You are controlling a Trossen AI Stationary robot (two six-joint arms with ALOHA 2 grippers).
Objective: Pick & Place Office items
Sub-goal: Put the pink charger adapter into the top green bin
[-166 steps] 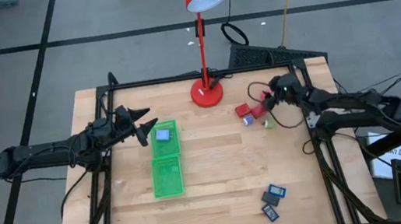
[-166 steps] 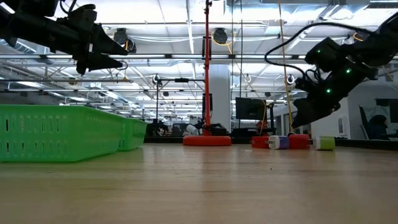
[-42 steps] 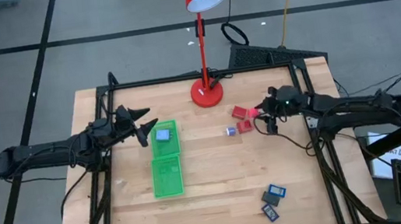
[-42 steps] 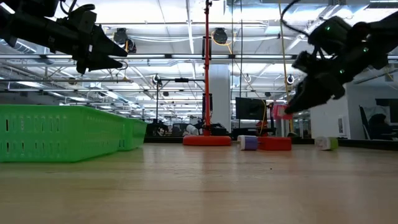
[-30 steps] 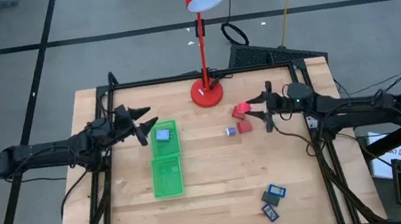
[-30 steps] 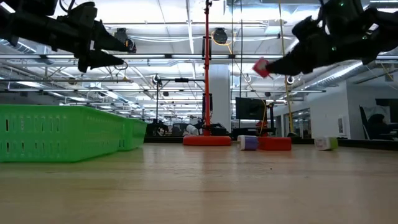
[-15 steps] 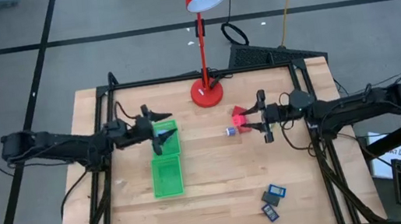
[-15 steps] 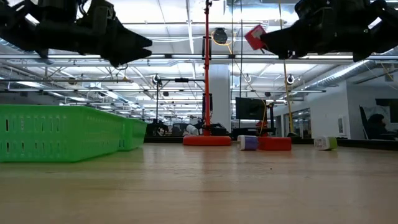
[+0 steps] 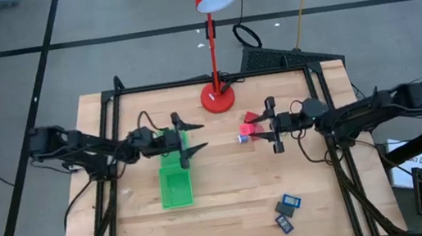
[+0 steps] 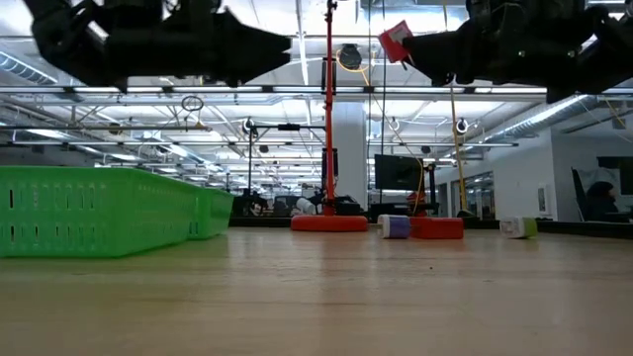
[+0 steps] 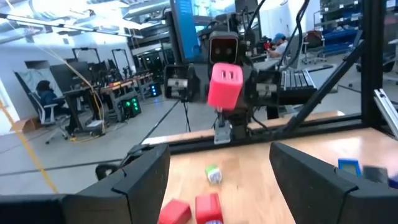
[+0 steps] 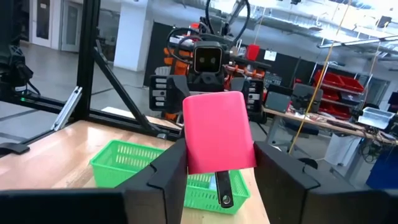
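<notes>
Right of centre in the high view, the right gripper [image 9: 264,126] grasps a red block [image 9: 251,120] in the air, facing the released left gripper [image 9: 189,136] over the green tray [image 9: 176,191], so a handover seems next.

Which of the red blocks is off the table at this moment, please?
The one pinched in the right gripper, the red block held up in the air facing the left gripper. The other red blocks lie on the table.
</notes>
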